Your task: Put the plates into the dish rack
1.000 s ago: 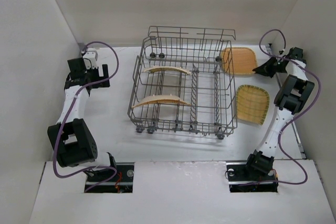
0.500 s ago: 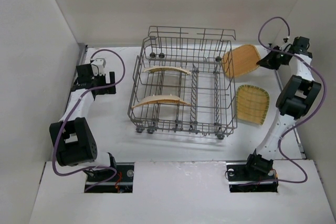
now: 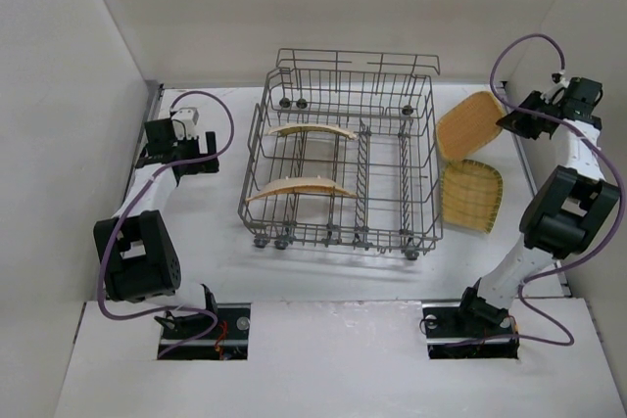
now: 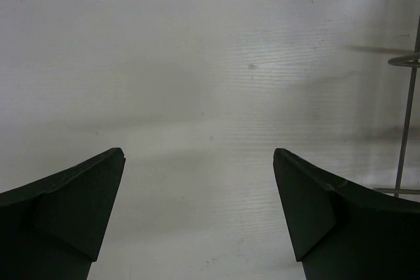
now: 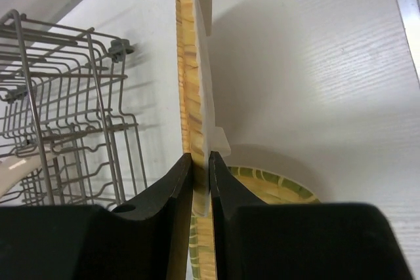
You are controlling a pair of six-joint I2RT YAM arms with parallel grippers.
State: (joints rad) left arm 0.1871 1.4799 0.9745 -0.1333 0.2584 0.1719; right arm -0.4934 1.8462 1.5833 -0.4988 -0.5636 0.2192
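Observation:
The grey wire dish rack (image 3: 343, 173) stands mid-table and holds two plates edge-on, one at the back (image 3: 311, 130) and one at the front (image 3: 300, 190). My right gripper (image 3: 511, 120) is shut on the rim of a yellow-orange plate (image 3: 467, 124) and holds it tilted above the table, right of the rack. In the right wrist view that plate (image 5: 190, 70) stands edge-on between my fingers (image 5: 182, 188). A fourth plate (image 3: 470, 195) lies flat on the table below it; it also shows in the right wrist view (image 5: 282, 185). My left gripper (image 3: 209, 152) is open and empty left of the rack.
White walls close in the table at left, back and right. The rack's near corner (image 5: 79, 96) is left of the held plate in the right wrist view. A thin rack wire (image 4: 407, 109) shows at the right edge of the left wrist view.
My right gripper has lifted the plate off the table and carried it up and to the right, tilting it. The left arm has moved slightly down.

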